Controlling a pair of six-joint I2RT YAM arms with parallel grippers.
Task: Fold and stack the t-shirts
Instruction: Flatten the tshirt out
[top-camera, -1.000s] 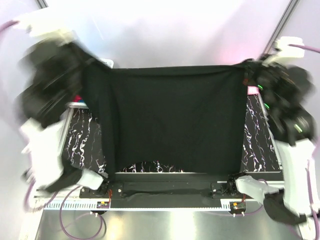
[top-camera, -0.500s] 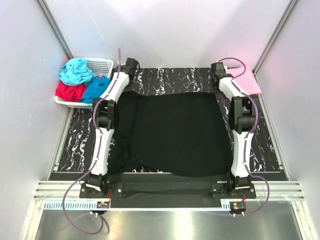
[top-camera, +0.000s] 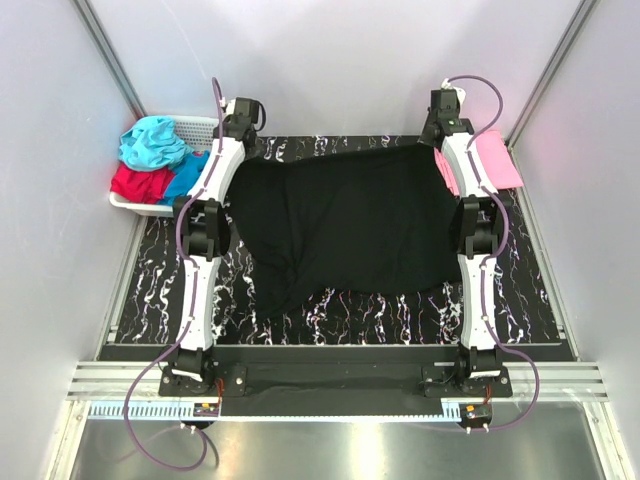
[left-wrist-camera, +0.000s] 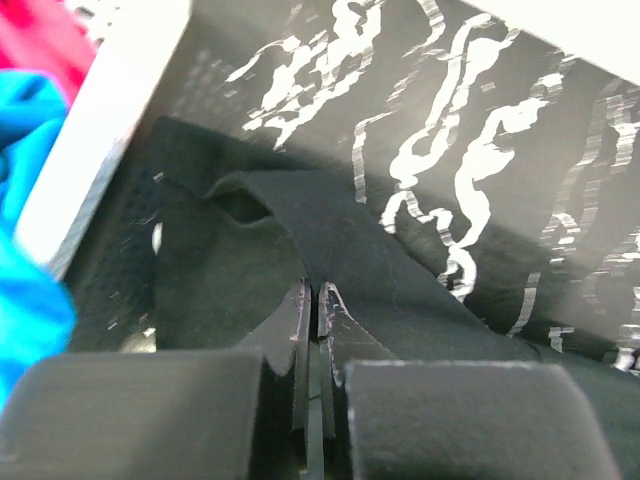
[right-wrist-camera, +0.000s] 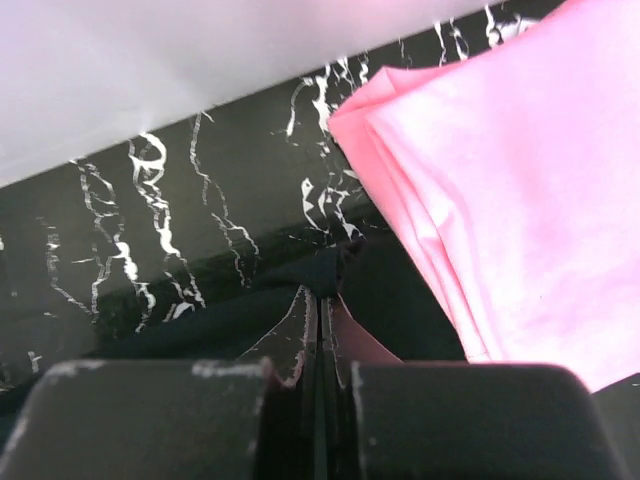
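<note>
A large black t-shirt (top-camera: 345, 225) lies spread on the marbled table, stretched toward the far edge. My left gripper (top-camera: 243, 128) is shut on its far left corner (left-wrist-camera: 300, 225); the jaws pinch a fold of black cloth (left-wrist-camera: 316, 290). My right gripper (top-camera: 440, 128) is shut on its far right corner (right-wrist-camera: 325, 275). A folded pink t-shirt (top-camera: 490, 160) lies at the far right, right beside my right gripper, and shows in the right wrist view (right-wrist-camera: 520, 190). Teal (top-camera: 152, 140), red (top-camera: 138, 184) and blue (top-camera: 190, 176) t-shirts sit heaped in the basket.
A white lattice basket (top-camera: 202, 127) stands at the far left corner, its wall close to my left gripper (left-wrist-camera: 100, 130). Grey walls close in the far side and both flanks. Bare marbled table (top-camera: 400, 320) shows in front of the black shirt.
Both arms have swung the black shirt from hanging in front of the camera down onto the table and pulled it farther back. Its near hem has moved away from the front edge.
</note>
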